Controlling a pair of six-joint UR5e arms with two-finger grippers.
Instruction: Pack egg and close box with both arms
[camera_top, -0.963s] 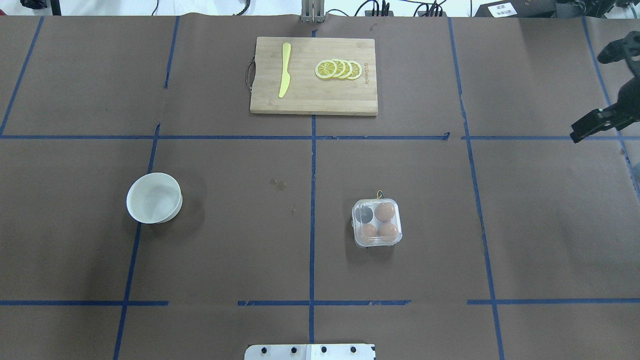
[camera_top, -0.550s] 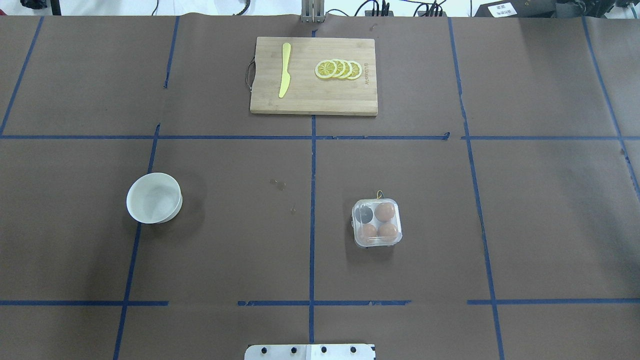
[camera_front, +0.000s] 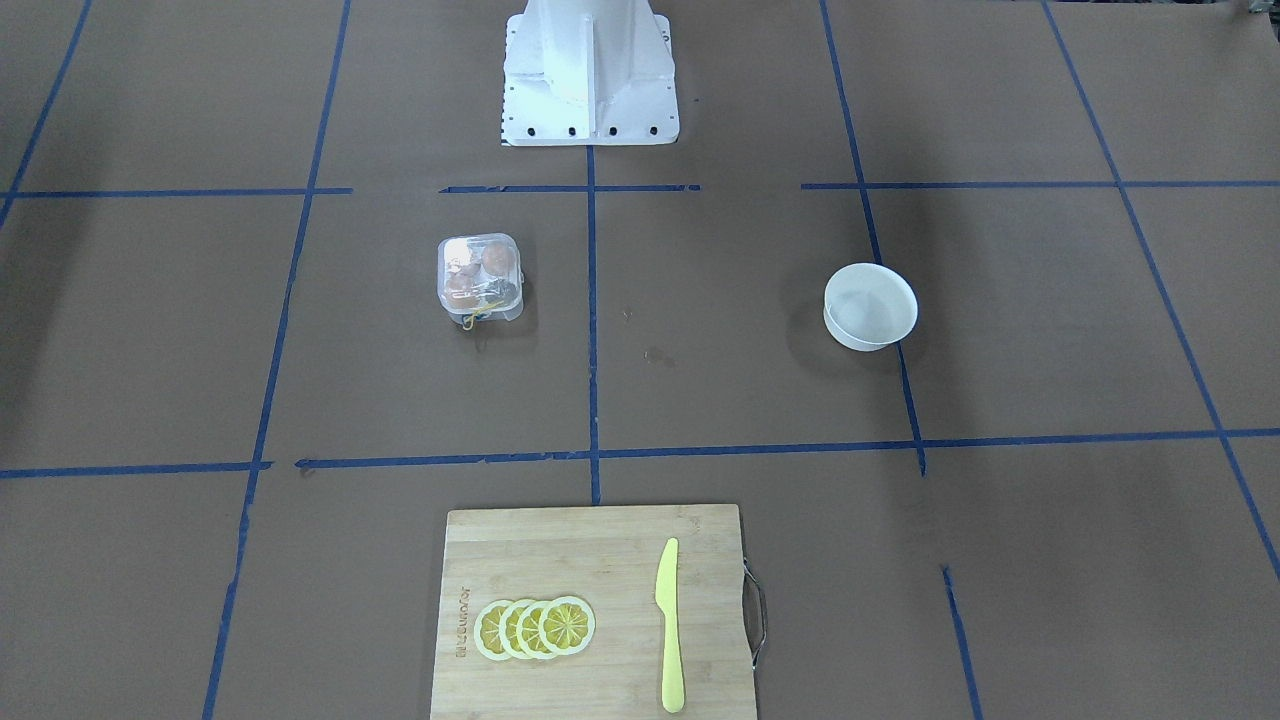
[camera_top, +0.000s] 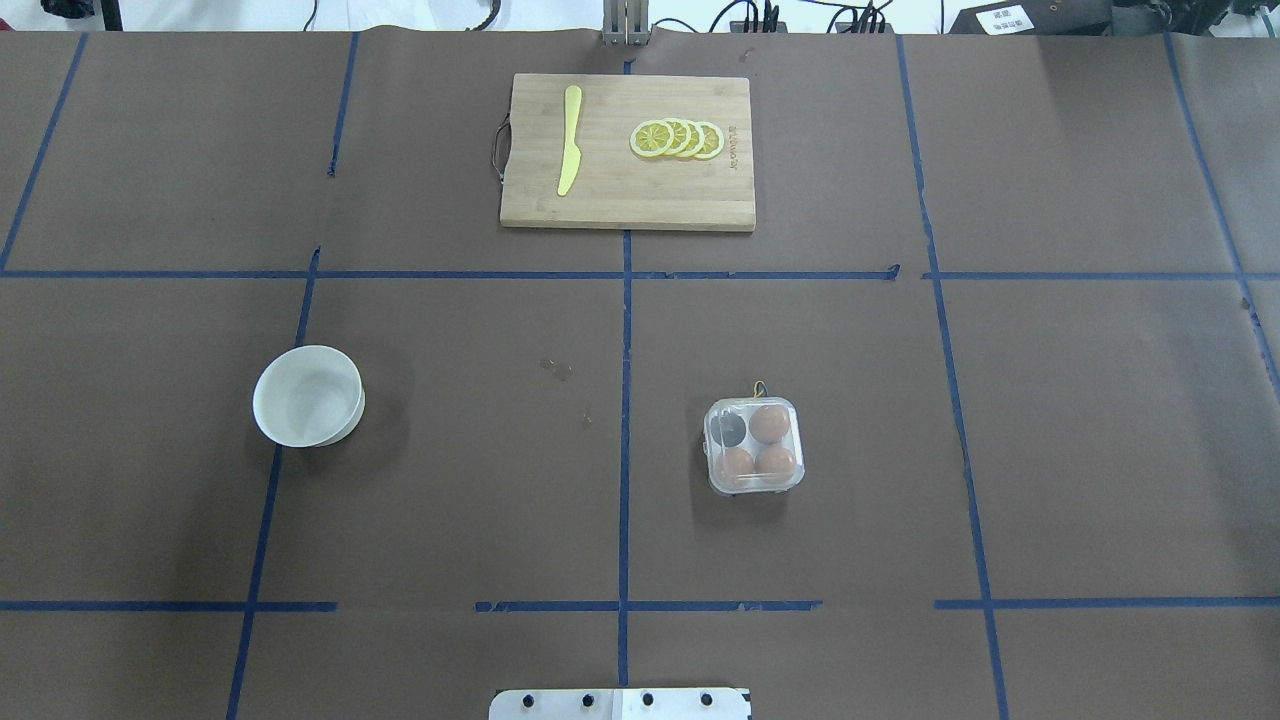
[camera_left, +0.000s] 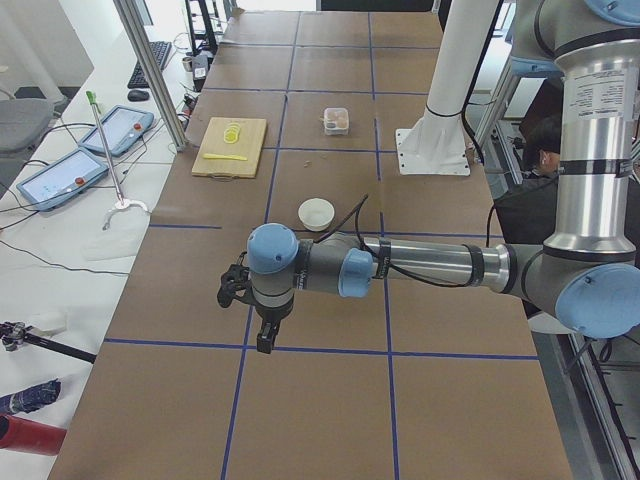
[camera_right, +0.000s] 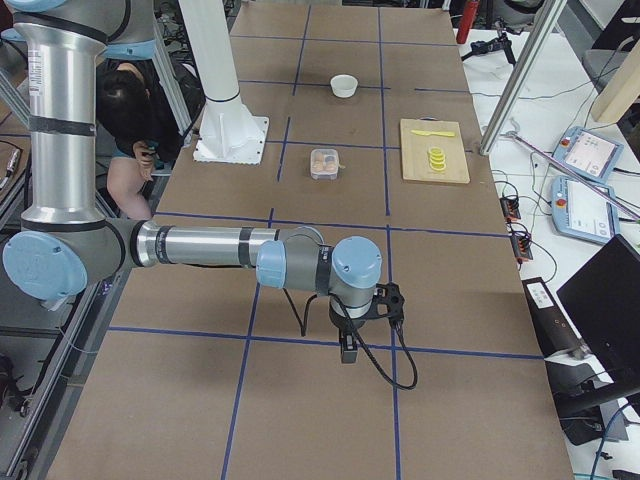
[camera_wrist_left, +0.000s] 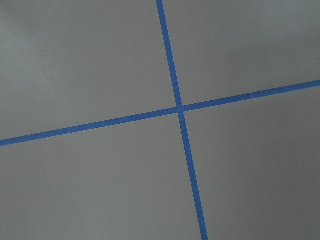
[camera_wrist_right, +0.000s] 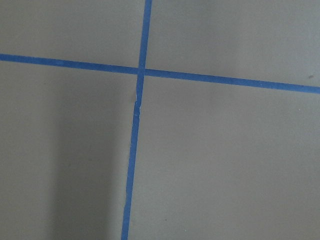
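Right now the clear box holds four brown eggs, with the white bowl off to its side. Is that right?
Not quite: the box holds three brown eggs, not four. The overhead view shows its fourth cell dark, with no brown egg in it. The white bowl does sit off to its side.

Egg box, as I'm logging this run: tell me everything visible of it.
The egg box is a small square clear-plastic carton with four cells. Three hold brown eggs; the far-left cell looks dark. Its lid appears down. A thin yellow string pokes from its far edge. It sits flat on the brown table, touching nothing else.
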